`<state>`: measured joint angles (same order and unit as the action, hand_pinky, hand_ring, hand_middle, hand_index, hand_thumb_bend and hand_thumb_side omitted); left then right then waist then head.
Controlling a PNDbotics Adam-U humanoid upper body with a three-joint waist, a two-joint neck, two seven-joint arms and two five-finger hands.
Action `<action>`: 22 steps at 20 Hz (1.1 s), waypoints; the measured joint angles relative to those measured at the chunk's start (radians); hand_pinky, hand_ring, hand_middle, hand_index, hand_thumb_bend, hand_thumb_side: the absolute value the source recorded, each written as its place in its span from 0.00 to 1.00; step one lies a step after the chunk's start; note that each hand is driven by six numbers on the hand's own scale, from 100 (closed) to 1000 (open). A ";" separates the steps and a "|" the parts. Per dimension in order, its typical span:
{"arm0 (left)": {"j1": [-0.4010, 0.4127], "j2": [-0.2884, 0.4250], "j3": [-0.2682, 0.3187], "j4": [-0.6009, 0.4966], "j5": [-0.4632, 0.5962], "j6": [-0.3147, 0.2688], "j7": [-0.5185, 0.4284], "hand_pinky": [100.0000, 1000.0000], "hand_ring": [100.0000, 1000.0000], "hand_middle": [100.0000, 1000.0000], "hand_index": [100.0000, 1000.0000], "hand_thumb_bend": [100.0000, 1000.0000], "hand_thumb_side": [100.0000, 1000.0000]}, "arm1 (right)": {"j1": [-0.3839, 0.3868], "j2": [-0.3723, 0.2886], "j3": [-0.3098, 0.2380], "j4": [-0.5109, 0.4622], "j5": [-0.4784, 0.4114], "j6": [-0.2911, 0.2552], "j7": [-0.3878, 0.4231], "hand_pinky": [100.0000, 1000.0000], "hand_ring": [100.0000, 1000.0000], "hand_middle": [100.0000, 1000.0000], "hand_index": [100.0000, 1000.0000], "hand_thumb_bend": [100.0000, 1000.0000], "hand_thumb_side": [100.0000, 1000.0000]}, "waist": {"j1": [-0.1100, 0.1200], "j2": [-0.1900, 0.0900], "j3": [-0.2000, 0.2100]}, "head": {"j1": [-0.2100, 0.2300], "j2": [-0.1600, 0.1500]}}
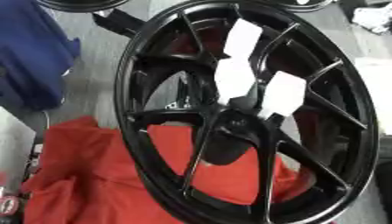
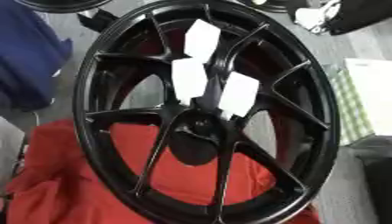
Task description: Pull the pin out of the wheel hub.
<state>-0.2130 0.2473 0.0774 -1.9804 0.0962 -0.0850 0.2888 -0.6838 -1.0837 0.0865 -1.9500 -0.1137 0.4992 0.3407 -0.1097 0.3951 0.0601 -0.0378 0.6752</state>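
I see no hand of mine in either eye, so I can't tell what either is doing. The glossy black wheel (image 1: 245,118) fills my view, its thin spokes meeting at the hub (image 2: 195,131), where three white rectangular tabs (image 1: 234,78) stick out. A crumpled red cloth (image 1: 84,175) lies beneath it, near left.

Black wheel hub (image 2: 207,131) — three white tags (image 2: 189,78) — over red cloth (image 2: 69,183).
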 measured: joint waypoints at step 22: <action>0.001 -0.001 0.015 0.000 -0.013 -0.004 0.021 0.72 0.84 0.72 0.89 0.26 0.56 | 0.456 0.041 -0.397 0.368 0.296 -0.044 -0.178 0.92 1.00 1.00 1.00 0.00 0.00 | 0.028 0.001 -0.026 | 0.044 -0.010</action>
<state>-0.2117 0.2460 0.0926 -1.9804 0.0837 -0.0890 0.3097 -0.2279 -1.0428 -0.3109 -1.5818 0.1825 0.4548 0.1630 -0.0819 0.3957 0.0342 0.0066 0.6647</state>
